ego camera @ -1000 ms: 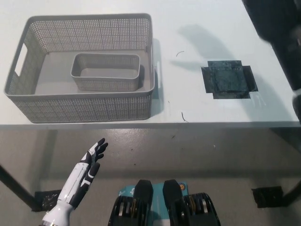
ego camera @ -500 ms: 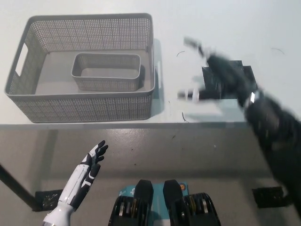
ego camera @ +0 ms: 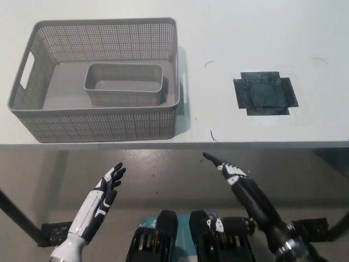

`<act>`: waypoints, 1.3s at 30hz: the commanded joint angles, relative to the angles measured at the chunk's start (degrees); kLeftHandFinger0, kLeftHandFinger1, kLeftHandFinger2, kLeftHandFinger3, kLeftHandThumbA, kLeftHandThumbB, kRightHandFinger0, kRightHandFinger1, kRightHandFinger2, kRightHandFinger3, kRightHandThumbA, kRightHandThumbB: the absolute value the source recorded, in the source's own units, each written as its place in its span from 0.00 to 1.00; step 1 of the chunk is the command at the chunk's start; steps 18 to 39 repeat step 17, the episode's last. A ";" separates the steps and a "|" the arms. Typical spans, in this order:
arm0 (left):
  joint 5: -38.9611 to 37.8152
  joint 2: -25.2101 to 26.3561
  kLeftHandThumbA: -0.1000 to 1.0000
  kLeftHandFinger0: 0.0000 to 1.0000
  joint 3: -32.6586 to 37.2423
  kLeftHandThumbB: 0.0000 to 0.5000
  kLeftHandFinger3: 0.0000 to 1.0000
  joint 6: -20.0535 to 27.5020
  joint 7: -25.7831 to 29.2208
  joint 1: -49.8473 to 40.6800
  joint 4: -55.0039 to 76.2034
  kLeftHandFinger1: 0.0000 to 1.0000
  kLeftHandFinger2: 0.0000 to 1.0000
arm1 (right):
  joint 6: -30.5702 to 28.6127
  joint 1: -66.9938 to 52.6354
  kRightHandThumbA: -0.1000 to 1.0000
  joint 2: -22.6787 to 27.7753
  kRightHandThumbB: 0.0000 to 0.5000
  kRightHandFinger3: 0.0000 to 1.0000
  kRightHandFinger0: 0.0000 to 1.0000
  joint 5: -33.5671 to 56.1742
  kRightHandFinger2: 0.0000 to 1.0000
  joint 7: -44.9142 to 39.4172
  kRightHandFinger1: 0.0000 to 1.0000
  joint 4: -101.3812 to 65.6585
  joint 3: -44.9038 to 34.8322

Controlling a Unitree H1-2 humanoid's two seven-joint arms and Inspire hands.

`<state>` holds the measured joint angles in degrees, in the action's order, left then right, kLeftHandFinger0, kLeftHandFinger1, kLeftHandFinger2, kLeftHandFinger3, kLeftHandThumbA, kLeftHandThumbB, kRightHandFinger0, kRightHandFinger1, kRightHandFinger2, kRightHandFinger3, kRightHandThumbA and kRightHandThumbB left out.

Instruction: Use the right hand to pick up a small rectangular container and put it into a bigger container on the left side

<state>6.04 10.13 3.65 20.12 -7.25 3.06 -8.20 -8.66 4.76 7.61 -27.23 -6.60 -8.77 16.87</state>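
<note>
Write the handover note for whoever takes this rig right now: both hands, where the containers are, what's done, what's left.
Left hand: open, holds nothing, resting below the table edge at lower left.
Right hand: open, holds nothing, below the table's front edge at lower right, clear of the table top.
Small rectangular container: sits upright inside the big basket, on its floor toward the right side.
Big basket: on the left part of the white table.
A black taped patch on the right of the table has nothing on it.
Done: the small container is in the basket.
Left: nothing visible remains; just confirm and keep both hands clear.
</note>
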 commanded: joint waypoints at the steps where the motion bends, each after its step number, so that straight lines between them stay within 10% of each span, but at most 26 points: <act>1: 0.21 -0.40 1.00 1.00 0.87 0.62 1.00 2.70 -0.07 1.37 1.00 1.00 1.00 | -18.27 -3.84 1.00 -2.60 0.04 1.00 1.00 2.50 1.00 25.10 1.00 -8.79 -0.71; 3: 0.45 -0.60 1.00 1.00 0.95 0.62 1.00 2.54 0.10 1.41 1.08 1.00 1.00 | -18.27 -3.49 1.00 -4.96 0.17 1.00 1.00 10.01 1.00 17.15 1.00 -0.93 -4.82; 11: 0.29 -0.22 1.00 1.00 0.24 0.60 1.00 2.91 0.61 1.82 0.33 1.00 1.00 | -8.62 1.02 1.00 -8.70 0.00 1.00 1.00 23.02 1.00 6.29 1.00 12.77 -11.48; 39: 0.79 0.19 1.00 1.00 0.06 0.54 1.00 3.71 0.85 2.39 -0.59 1.00 1.00 | -6.04 2.64 1.00 -9.02 0.00 1.00 1.00 24.89 1.00 3.62 1.00 15.83 -12.61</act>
